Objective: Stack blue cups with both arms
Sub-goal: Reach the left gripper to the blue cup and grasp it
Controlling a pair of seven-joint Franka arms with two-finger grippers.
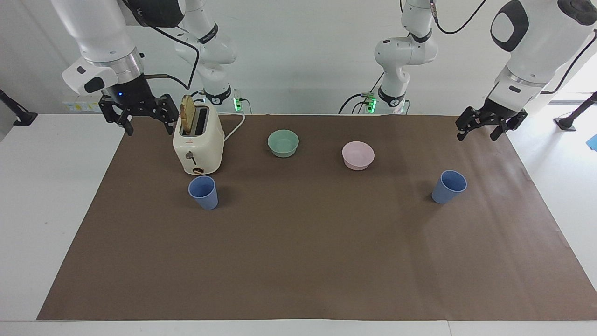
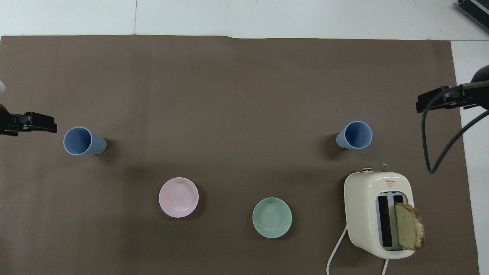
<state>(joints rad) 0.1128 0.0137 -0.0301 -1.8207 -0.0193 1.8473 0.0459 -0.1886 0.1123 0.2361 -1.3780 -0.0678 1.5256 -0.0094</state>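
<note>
brown mat (image 1: 298, 261) on white table (image 1: 42, 210)
</note>
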